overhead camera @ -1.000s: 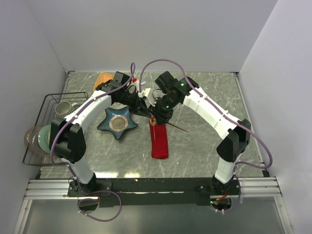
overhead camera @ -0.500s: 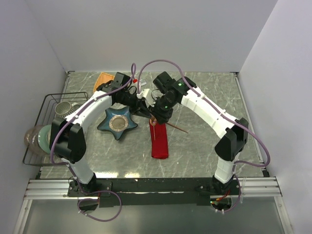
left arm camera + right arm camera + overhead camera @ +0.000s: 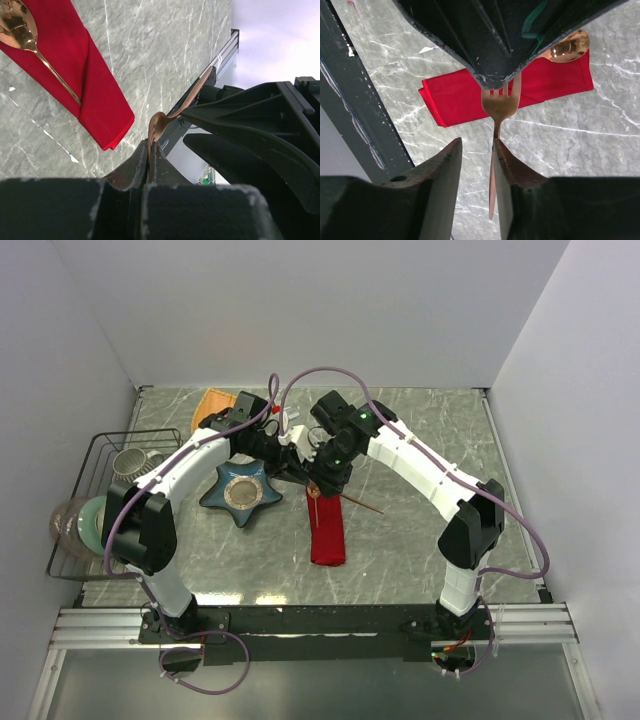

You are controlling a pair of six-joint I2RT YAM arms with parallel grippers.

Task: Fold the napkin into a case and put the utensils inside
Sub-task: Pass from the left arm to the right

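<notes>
**Copper fork shared between both grippers**

Your left gripper stays clamped on the fork at its tine end, above the 12 o'clock end of the folded red napkin. The napkin is unmoved, the spoon tucked inside. Your right gripper has eased its fingers apart around the handle, which points to 4 o'clock.

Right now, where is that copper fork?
Centre of the right wrist view: the fork hangs over the red napkin, head pinched by the left gripper, handle beside the open right gripper.
</notes>
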